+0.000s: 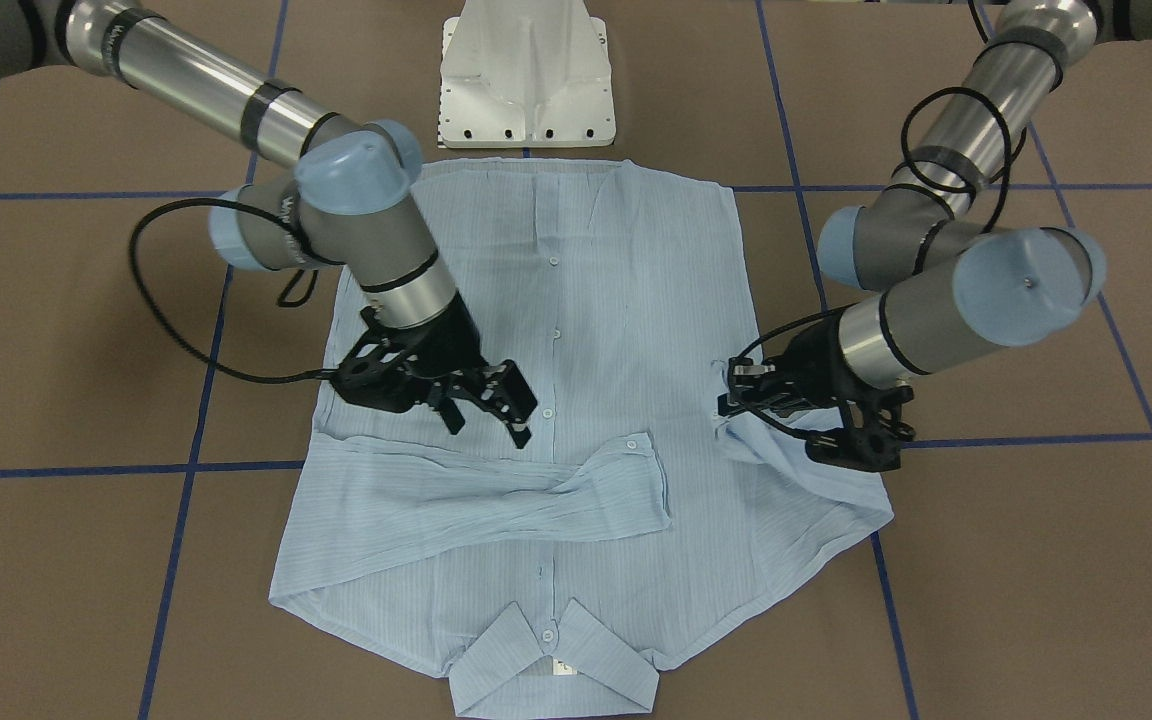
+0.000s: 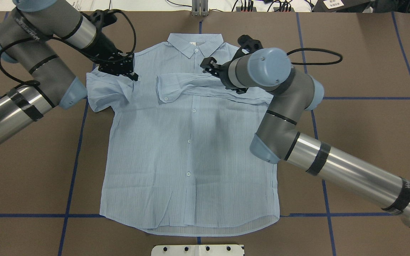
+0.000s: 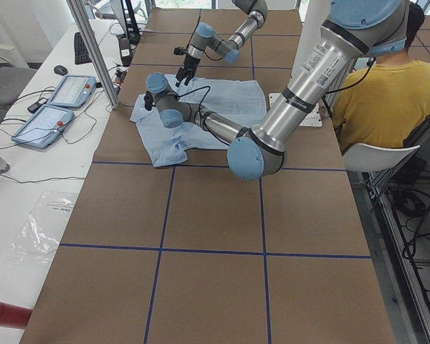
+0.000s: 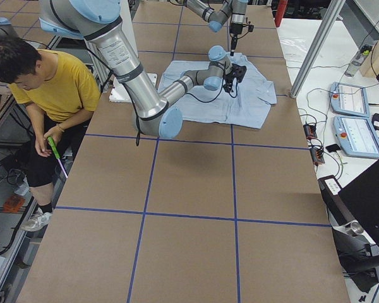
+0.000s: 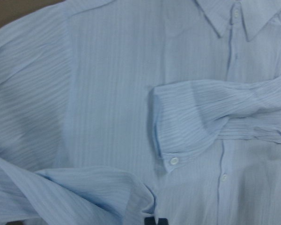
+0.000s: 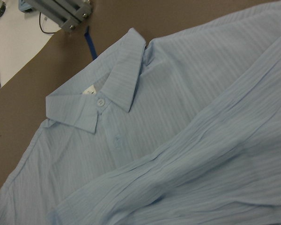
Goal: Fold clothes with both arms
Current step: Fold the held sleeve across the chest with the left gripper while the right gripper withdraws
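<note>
The light-blue striped shirt (image 2: 190, 142) lies flat, buttons up, on the brown table, with its collar (image 2: 194, 44) at the far side from the robot. One long sleeve (image 1: 496, 495) is folded across the chest, and its buttoned cuff (image 5: 171, 140) ends near the button line. My right gripper (image 1: 489, 425) hovers open just above that sleeve, holding nothing. My left gripper (image 1: 733, 392) is shut on the bunched other sleeve (image 2: 116, 87) at the shirt's edge, and that cloth is lifted and creased. The right wrist view shows the collar (image 6: 98, 101) and folded sleeve cloth.
The white pedestal base (image 1: 526, 75) stands just past the shirt's hem. Blue tape lines (image 2: 73, 170) cross the brown table cover. A person in a yellow shirt (image 4: 50, 88) sits beside the table near the robot. Control tablets (image 3: 54, 107) lie on a side desk.
</note>
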Robot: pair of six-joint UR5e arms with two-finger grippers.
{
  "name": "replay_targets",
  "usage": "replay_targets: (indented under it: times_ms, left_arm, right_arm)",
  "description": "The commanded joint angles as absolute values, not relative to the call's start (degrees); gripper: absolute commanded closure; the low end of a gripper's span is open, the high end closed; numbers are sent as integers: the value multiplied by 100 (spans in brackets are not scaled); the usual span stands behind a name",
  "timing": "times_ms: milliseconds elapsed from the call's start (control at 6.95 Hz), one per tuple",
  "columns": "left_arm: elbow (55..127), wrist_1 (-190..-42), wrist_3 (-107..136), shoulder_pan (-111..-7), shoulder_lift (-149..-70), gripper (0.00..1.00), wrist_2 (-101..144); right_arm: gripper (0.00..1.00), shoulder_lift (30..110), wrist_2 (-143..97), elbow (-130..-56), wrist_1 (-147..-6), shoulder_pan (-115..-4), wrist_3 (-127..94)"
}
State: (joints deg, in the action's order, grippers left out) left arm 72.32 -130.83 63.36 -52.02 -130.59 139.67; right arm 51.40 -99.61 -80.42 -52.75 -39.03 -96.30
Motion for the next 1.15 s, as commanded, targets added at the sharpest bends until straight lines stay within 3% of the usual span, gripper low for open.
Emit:
replay_targets:
  times_ms: [0,432,720,864,1008]
  left_arm:
    - [6500,-13787,6390,-4600,-14109,100,12812]
    - [5875,-13948,6416,-4036,-14816,100,11578]
    - [5530,-14036,6825,-3903,-15237,100,11373]
    - [5433,-14062,6899,-3702,-15336,92,11121]
    - [5406,-14071,6908,-3509,-15363,67,10761]
  right_arm:
    - [0,5562,-10230,-8174,-5256,-4297,-9150]
    - [0,6467,-10283,-8516,-5221,-4517,-8695]
    - [0,7020,-10667,-8430,-4459,-4902,-8396]
    - [0,7075,-10679,-8420,-4439,-4904,-8272]
    - [0,7093,-10679,-8394,-4438,-4913,-8271]
